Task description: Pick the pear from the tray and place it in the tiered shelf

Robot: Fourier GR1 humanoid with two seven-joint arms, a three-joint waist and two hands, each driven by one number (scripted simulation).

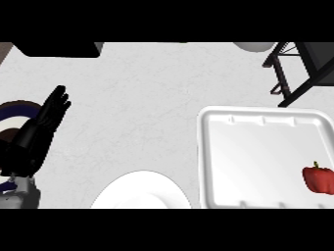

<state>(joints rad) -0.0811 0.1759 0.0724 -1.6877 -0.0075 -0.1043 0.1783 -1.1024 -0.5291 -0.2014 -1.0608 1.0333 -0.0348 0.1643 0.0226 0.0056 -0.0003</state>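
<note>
Head view: the left hand (pixel 43 122) shows at the left, fingers straight and extended up the counter (pixel 140 98), holding nothing. The right hand is out of view. On the white tray (pixel 220 162) at the right lies a red pepper (pixel 321 180), well apart from the hand, stem pointing up the view, long axis roughly vertical. No pear is visible. A white plate (pixel 140 193) sits between hand and tray. The black tiered shelf (pixel 307 68) stands beyond the tray.

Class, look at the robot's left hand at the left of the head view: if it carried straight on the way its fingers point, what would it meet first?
The left hand points up and slightly right over bare counter. The first thing in that line looks like the black block at the counter's far edge, though height is unclear, so it might pass above it.
</note>
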